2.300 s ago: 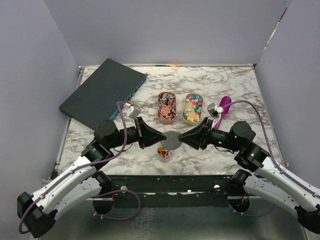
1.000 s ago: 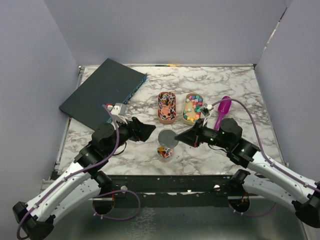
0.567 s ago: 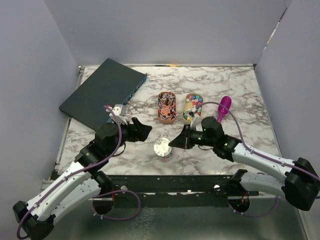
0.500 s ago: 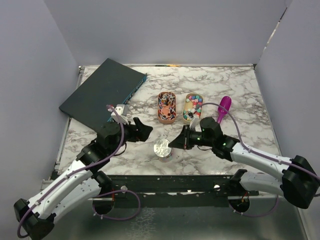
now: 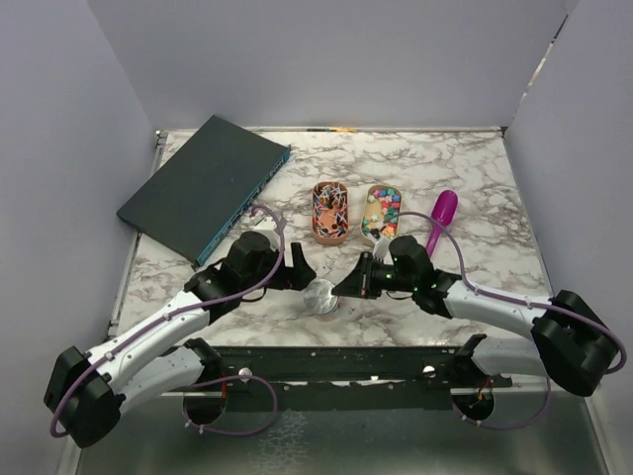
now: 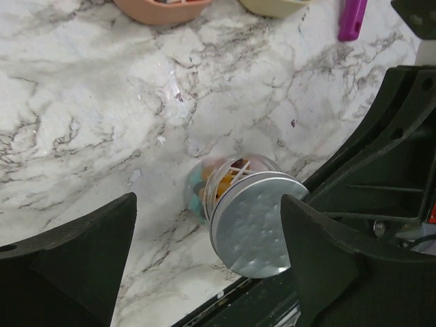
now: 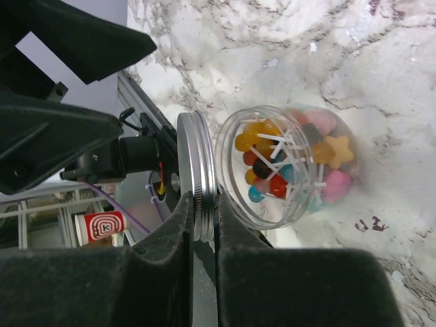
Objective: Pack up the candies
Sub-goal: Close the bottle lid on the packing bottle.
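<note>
Right gripper: closed narrow on the silver screw lid, pinching it edge-on across its threaded rim.
Silver screw lid: held tilted at the mouth of the clear jar, not seated. The right wrist view shows the mouth open beside it. Whether lid and rim touch cannot be told.
Left gripper: spread wide, one finger on each side of the jar, both clear of it.
Clear jar: on the marble table near its front edge, between the two grippers. From above, the lid hides most of it.
Candies: packed in the jar are red, blue, orange, pink and dark balls, a yellow star shape and thin white sticks.
Pink tray: farther back on the marble, holding small dark, red and blue lollipops on white sticks.
Beige tray: just right of the pink tray, holding bright balls.
Purple scoop: lying right of the beige tray, apart from it.
Dark flat box: at the back left, set at an angle, with a blue edge showing.
Writing: a red-and-white cup beyond the table edge bears a squared spiral mark. Any letters are too small to read.
</note>
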Motion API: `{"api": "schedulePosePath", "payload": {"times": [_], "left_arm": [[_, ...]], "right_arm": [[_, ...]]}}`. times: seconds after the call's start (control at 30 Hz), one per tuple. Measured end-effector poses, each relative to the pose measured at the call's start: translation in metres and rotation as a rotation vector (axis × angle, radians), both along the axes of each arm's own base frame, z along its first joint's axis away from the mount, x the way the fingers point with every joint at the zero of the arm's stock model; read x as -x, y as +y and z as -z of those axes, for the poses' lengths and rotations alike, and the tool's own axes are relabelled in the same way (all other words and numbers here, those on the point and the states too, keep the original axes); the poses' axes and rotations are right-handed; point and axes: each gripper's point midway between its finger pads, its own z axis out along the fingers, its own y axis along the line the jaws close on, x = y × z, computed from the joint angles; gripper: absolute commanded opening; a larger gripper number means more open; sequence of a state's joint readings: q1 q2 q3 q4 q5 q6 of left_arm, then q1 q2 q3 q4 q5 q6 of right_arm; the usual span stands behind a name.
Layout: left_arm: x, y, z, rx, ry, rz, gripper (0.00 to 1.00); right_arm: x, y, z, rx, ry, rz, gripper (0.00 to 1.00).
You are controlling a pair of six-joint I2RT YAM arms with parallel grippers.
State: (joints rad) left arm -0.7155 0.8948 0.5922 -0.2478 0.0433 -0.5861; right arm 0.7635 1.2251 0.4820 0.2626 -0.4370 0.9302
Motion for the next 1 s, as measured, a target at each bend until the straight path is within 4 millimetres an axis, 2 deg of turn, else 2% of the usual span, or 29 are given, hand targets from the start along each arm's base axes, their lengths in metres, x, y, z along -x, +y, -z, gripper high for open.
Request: {"api": "schedulePosePath", "payload": {"times": [0.1,0.27,0.5,0.8,1.0], "left_arm": [[0.006,-0.005,0.013,-0.012,0.05,0.036,0.86],[0.012,-0.012,0.019,-0.003,0.086,0.082,0.83],[0.025,-0.025,0.039,-0.01,0.174,0.159,0.78],[0.032,-0.032,0.043,0.028,0.215,0.189,0.55],[0.037,-0.037,0.05,0.057,0.252,0.202,0.53]], "right_arm": [[-0.001,-0.003,0.008,0.003,0.023,0.017,0.0],[-0.002,-0.011,0.02,0.006,0.052,0.046,0.01],[-0.007,-0.01,0.019,-0.03,0.048,0.068,0.0],[-0.006,-0.014,0.03,-0.041,0.074,0.092,0.01],[-0.007,-0.015,0.028,-0.06,0.076,0.106,0.01]]}}
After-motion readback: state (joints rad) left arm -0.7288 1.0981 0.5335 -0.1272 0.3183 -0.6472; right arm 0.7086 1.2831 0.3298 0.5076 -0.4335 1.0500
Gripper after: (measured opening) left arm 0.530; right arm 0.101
